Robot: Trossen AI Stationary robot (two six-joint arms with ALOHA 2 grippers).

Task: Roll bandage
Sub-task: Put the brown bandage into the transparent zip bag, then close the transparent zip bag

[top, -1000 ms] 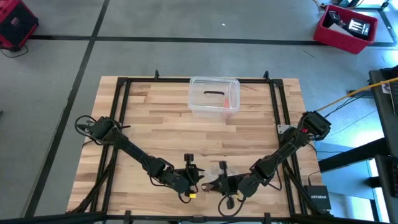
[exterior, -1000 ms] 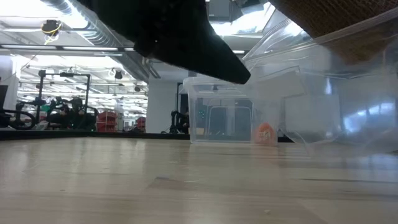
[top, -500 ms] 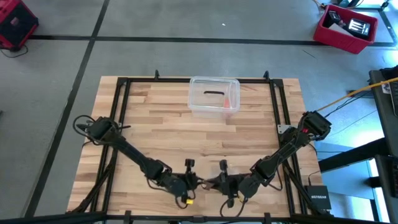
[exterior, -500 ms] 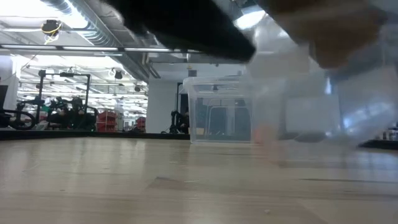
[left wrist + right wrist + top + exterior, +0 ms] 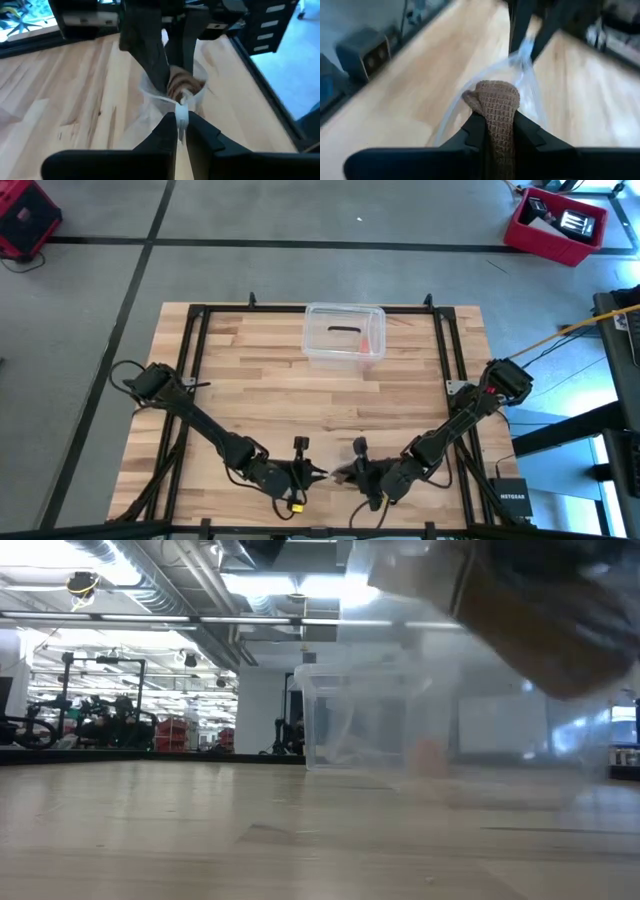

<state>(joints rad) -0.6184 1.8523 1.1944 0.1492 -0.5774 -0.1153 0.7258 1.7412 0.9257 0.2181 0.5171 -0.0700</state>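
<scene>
The bandage (image 5: pixel 495 102) is a brown knit roll, and a small clear plastic bag (image 5: pixel 522 67) lies around it. Both hang just above the table's near edge, in the middle. My right gripper (image 5: pixel 348 473) is shut on the bandage. My left gripper (image 5: pixel 318 472) faces it from the table's left, shut on the bag. In the left wrist view the bandage (image 5: pixel 179 84) shows between the right gripper's dark fingers. In the low view it is a brown blur (image 5: pixel 530 630) at the upper right. My left gripper pinches the bag's bunched free end (image 5: pixel 181 116) between its two fingertips, coming from the table's left and slanting slightly down. The plastic stretches from there to the bandage, clear of the table. My right gripper pinches the bandage's near part (image 5: pixel 494 122) between its two fingers, coming from the table's right and slanting slightly down. The roll stands up past the fingertips, clear of the table. Whether plastic lies between fingers and fabric, I cannot tell.
A clear plastic box (image 5: pixel 344 335) with something small and orange inside stands at the middle of the table's far edge. A black frame (image 5: pixel 195 340) runs along the table's left, right and far sides. Bare wood lies between the box and the grippers.
My left gripper has pulled back toward the table's near edge and risen; in the low view its dark shape has left the top of the picture. The bag's end has come up with it, and is drawn out between the two grippers. My right gripper has rolled somewhat.
</scene>
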